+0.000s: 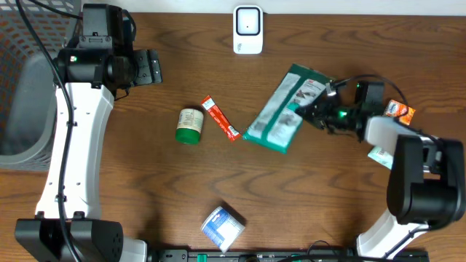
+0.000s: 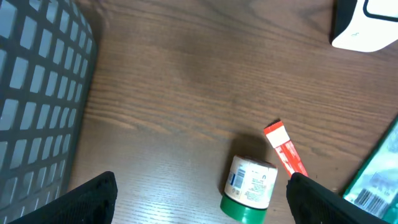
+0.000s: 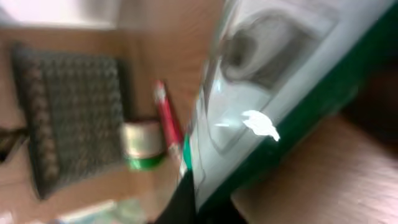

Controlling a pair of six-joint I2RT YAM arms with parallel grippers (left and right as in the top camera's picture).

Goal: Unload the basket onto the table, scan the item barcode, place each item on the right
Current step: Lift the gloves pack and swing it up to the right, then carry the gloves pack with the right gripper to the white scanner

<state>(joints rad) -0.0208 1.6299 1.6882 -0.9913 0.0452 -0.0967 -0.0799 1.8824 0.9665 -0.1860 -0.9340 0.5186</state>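
- Overhead view puts the green packet [image 1: 280, 113] right of centre on the table [image 1: 306, 204], slanted, with its right long edge at the right gripper [image 1: 320, 109].
- The jaws of the right gripper are clenched on the middle of that edge, so the packet looks grasped. Whether it rests on the wood or is lifted a little cannot be told.
- The right wrist view is blurred and shows mostly the packet's clear window and green edge.
- The step in hand appears to be carrying the grasped item to the scanner [image 1: 248, 30]. This white unit stands at the far edge, left of the packet and apart from it.
- The next move likely calls for raising the packet and turning its barcode side toward the scanner's face.
- The left gripper [image 1: 155, 68] hovers at the far left beside the grey basket [image 1: 14, 80], jaws released wide and holding nothing.
- A red sachet [image 1: 220, 118] lies just left of the packet, and a green-lidded jar [image 1: 190, 125] sits beyond it.
- A blue-and-white box [image 1: 222, 225] sits near, and an orange packet [image 1: 399, 110] lies at the right.
- Nothing lies between packet and scanner, though the sachet could be dragged.
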